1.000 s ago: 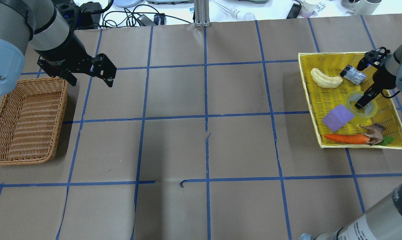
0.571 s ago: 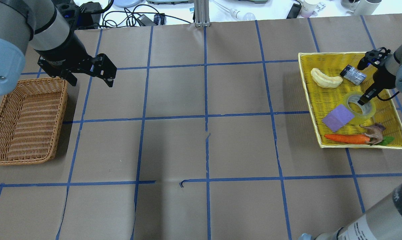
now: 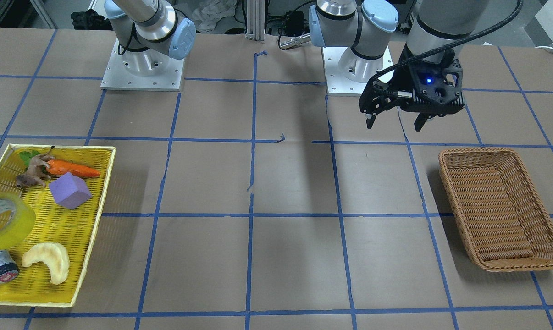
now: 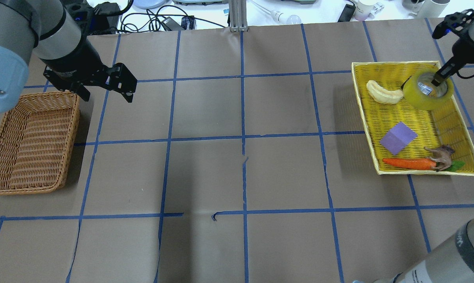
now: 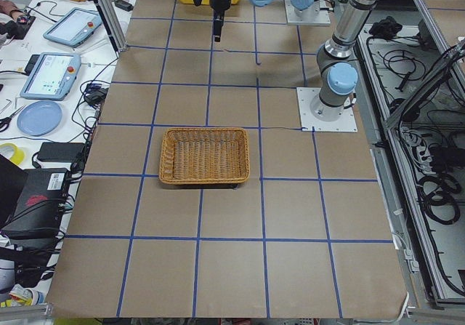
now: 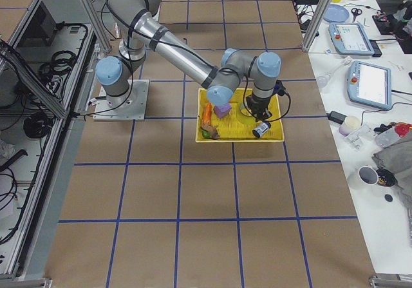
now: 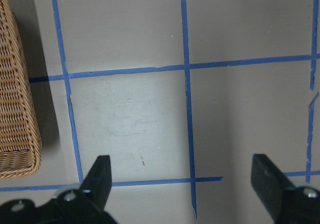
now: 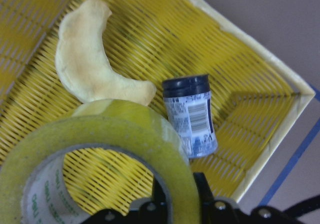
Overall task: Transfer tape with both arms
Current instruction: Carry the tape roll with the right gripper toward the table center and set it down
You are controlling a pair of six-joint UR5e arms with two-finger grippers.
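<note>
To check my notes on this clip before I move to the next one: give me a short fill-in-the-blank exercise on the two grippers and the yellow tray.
1. The right gripper grips the wide, translucent ____ roll of packing tape.
2. The left gripper hovers with its jaws ____ beside the brown wicker basket.
3. Next to the orange carrot in the yellow mesh tray lies a ____ cube.

Missing words: yellow; open; purple.

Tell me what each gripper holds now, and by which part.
The right gripper holds the tape by its ring wall, jaws inside and outside. The left gripper holds nothing.
</note>
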